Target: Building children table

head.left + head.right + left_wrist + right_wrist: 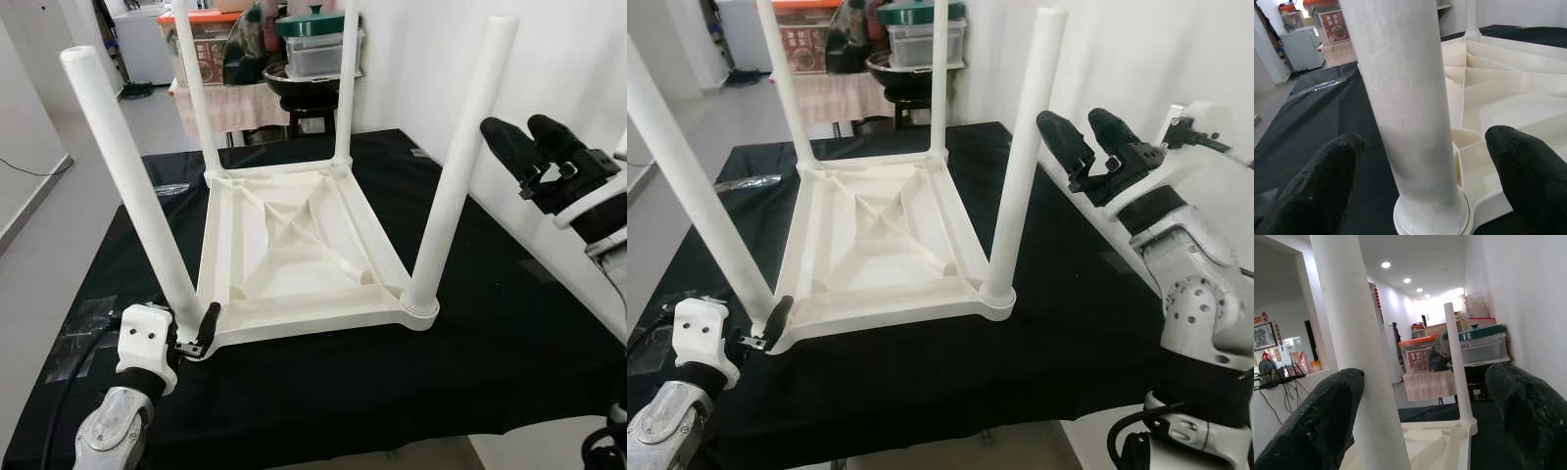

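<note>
We see a white plastic children's table point(294, 264) lying upside down on a tabletop point(470, 343) draped in black cloth. Its four smooth round legs point(460, 166) point upward, and its underside is ribbed. Our left gripper point(196, 338) has its fingers spread around the base of the near left leg point(132, 186). Our right gripper point(1087, 137) hovers beside the near right leg, fingers spread. Behind, stacked plastic storage bins point(318, 44) hold contents we cannot make out.

Silver arms, black-fingered right gripper point(1095, 147)

Bright, even indoor light; recessed ceiling lights point(1385, 265) glare overhead. Shadows on the black tablecloth point(490, 333) are soft. Close black fingertips point(1327, 171) look blurred.
</note>
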Motion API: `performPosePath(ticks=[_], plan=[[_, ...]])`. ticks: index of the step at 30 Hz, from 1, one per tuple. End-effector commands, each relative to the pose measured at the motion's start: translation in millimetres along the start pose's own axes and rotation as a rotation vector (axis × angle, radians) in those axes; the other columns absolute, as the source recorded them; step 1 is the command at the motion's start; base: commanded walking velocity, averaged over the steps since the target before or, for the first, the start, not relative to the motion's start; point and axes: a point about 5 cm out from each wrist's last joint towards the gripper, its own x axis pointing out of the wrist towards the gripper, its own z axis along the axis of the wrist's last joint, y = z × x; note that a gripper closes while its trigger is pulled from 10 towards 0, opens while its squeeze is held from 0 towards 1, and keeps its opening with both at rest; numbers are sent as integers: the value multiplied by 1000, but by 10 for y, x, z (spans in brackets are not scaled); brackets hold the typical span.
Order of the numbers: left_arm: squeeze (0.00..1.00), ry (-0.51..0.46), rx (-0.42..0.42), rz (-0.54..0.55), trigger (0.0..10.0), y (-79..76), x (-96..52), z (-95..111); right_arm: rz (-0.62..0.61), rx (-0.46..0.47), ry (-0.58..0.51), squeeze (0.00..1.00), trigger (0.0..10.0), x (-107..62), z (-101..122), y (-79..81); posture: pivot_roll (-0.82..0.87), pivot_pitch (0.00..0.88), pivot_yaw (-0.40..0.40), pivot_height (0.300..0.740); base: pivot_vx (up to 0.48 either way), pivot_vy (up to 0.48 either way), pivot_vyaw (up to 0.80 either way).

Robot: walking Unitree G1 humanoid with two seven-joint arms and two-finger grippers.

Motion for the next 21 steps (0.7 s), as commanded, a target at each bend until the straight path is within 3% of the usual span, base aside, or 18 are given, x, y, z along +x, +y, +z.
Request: performPosePath(ticks=[1,5,12,17,21], plan=[[0,2,4,13,10000,20,-23,4,-4,2,40,0,10000,54,-83,23,-66,0,-21,740,0,0,0],[0,5,1,17,10000,12,-35,-4,31,2,42,0,10000,65,-73,74,-67,0,-24,740,0,0,0],[0,1,6,26,10000,40,-32,3,242,2,-11,0,10000,45,24,299,-63,0,-27,740,0,0,0],[0,-1,9,30,10000,48,-29,7,265,-6,2,0,10000,52,-4,329,-62,0,-27,740,0,0,0],[0,-5,13,38,10000,61,-19,15,189,-47,70,0,10000,141,-133,257,-59,0,-27,740,0,0,0]])
